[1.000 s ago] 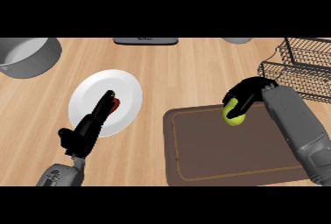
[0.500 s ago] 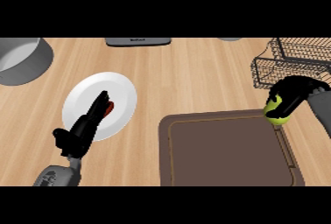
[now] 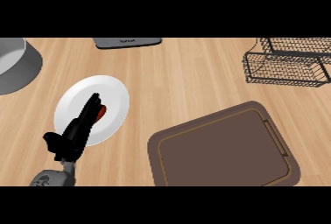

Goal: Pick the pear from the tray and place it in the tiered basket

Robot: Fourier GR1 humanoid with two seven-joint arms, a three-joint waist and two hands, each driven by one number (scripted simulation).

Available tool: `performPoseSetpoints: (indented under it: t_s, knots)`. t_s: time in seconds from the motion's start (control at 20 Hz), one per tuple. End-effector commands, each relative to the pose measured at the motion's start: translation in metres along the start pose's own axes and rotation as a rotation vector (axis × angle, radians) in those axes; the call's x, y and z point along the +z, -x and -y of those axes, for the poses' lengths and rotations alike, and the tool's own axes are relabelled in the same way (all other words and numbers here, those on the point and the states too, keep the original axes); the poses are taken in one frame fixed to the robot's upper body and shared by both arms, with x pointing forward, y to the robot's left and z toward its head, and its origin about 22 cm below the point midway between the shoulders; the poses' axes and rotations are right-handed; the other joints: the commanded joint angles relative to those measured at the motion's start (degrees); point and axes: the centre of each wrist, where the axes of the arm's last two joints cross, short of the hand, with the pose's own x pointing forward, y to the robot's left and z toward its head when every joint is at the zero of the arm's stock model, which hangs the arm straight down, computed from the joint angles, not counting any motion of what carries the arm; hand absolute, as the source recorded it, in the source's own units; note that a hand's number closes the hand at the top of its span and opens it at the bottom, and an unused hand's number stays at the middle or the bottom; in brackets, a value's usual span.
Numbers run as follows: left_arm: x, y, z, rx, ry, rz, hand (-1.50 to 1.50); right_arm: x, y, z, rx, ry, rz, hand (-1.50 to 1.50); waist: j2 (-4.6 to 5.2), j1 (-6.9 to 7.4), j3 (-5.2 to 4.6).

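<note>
The brown tray (image 3: pixel 223 151) lies at the lower right of the counter with nothing on it. The black wire tiered basket (image 3: pixel 287 61) stands at the upper right. No pear shows anywhere in the view. My left hand (image 3: pixel 74 135) rests at the lower left, fingers straight and pointing up over the white plate (image 3: pixel 90 109). My right hand and forearm are out of the view.
A red object (image 3: pixel 101 111) lies on the white plate, partly hidden by my left hand. A grey pot (image 3: pixel 13 65) sits at the upper left edge. A dark flat device (image 3: pixel 127 42) lies at the top middle.
My right hand, shut on the green pear, moved right from the tray towards the basket and left the view. The view has shifted, and the tray itself has turned on the counter.
</note>
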Motion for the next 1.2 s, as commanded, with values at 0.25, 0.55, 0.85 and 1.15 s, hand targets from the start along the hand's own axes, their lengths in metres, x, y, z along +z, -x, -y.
performPoseSetpoints:
  t_s: [0.25, 0.55, 0.85, 1.15]
  knots:
    - [-0.001, -0.003, 0.018, -0.004, 0.056, 0.024, 0.00, 0.063, 0.095, 0.036, -0.299, 0.371, 0.332, 1.50, 0.25, 2.98, -0.16]
    - [-0.010, -0.005, 0.027, -0.004, 0.115, 0.018, 0.00, 0.095, 0.115, 0.069, -0.317, 0.440, 0.396, 1.50, 0.98, 7.34, -0.49]
    - [-0.019, -0.015, 0.034, -0.015, 0.142, 0.038, 0.00, 0.088, 0.081, 0.104, -0.402, 0.443, 0.396, 1.50, 0.98, 9.36, -0.67]
    - [-0.030, -0.014, 0.019, -0.031, 0.142, 0.046, 0.00, 0.068, 0.028, 0.129, -0.391, 0.389, 0.390, 1.50, 0.91, 8.99, -0.83]
